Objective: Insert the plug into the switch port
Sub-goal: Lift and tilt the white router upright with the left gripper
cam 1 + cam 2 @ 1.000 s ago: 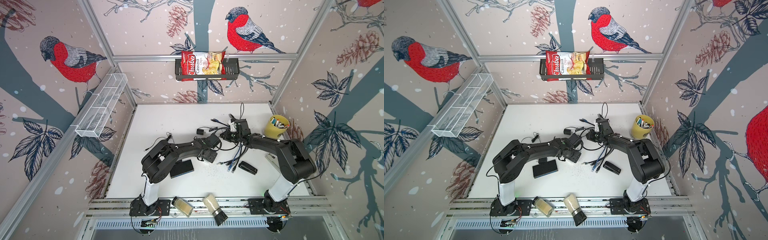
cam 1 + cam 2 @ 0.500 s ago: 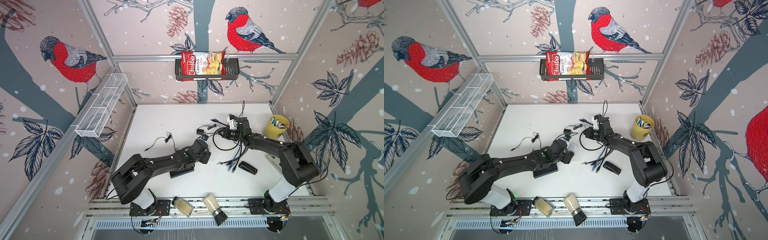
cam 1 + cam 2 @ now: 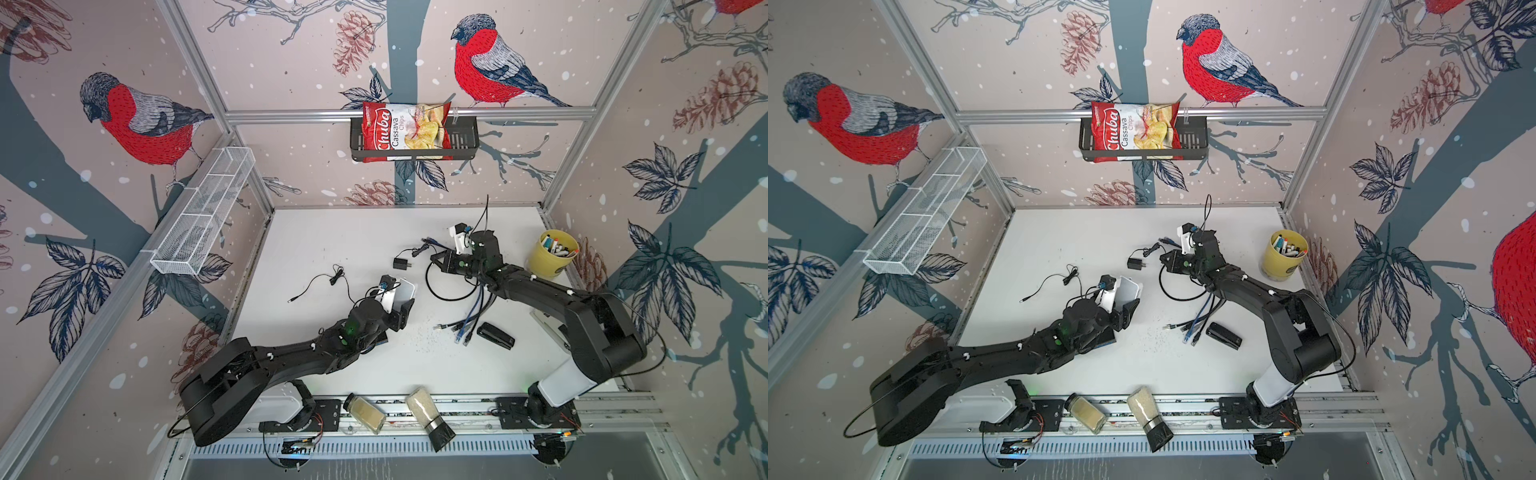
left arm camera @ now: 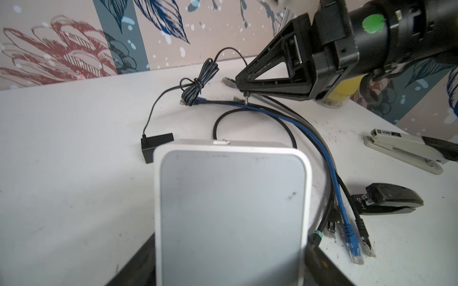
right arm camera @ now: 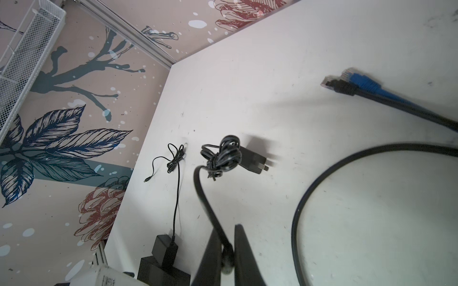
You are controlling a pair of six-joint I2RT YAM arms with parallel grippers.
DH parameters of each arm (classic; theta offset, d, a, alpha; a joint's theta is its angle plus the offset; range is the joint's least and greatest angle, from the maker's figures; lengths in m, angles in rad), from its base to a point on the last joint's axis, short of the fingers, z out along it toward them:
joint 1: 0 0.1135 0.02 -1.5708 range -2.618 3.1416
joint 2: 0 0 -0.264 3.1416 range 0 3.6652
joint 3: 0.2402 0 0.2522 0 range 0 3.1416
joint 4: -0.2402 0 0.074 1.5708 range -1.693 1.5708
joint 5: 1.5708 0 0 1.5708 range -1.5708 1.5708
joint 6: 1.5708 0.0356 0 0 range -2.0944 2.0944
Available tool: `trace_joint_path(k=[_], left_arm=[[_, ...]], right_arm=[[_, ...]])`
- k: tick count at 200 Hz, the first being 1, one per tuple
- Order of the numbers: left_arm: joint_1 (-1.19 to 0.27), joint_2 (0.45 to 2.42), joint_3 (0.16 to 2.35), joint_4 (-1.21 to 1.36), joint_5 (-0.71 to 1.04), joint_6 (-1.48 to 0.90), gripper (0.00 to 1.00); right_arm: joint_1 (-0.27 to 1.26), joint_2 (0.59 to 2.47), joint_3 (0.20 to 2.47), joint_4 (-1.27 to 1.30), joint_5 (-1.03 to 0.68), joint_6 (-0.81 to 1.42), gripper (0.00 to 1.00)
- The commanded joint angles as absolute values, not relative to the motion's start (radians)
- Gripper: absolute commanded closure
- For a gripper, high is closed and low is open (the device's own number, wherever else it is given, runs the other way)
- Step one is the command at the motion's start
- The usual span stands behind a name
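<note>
A white table point(image 3: 332, 232) fills the floor of a walled cell. Near its back middle lies a black power adapter point(image 3: 400, 263) with a bundled cord. Left of it trails a thin black cord point(image 3: 328, 279). Right of the adapter a looped black cable point(image 3: 440, 291) rests flat. A bunch of blue and black network cables point(image 3: 469, 320) runs forward beside a black stapler point(image 3: 495, 336). A pale stapler point(image 4: 406, 151) lies at the right edge, and a yellow cup point(image 3: 550, 259) of markers stands behind it. Fine specks point(image 3: 419, 332) dot the middle.
</note>
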State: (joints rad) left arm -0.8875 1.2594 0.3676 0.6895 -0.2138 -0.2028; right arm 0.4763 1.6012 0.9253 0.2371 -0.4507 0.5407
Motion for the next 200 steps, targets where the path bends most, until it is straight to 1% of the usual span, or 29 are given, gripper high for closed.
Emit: trace_joint_path(k=[1,50,110,157,200], left_arm=[[-0.888,1.241,0.296,0.967,-0.236,-0.130,0.66],[-0.888,1.285,0.168,1.205,-0.246,-0.002,0.65],[-0.888,1.428,0.066,1.507,-0.149,0.090,0.65],[-0.888,1.463,0.078,1.520,-0.120,0.095,0.65],[-0.888,1.462,0.084,1.500,-0.131,0.098,0.65]], right_arm=[[0.489,1.580,0.934,0.268,-0.447,0.507,0.88],[0.545,1.538,0.917,0.314,-0.439,0.464,0.87],[0.634,1.496,0.871,0.418,-0.457,0.438,0.85],[0.687,1.480,0.823,0.463,-0.478,0.421,0.84],[0.711,1.460,0.784,0.518,-0.513,0.430,0.84]])
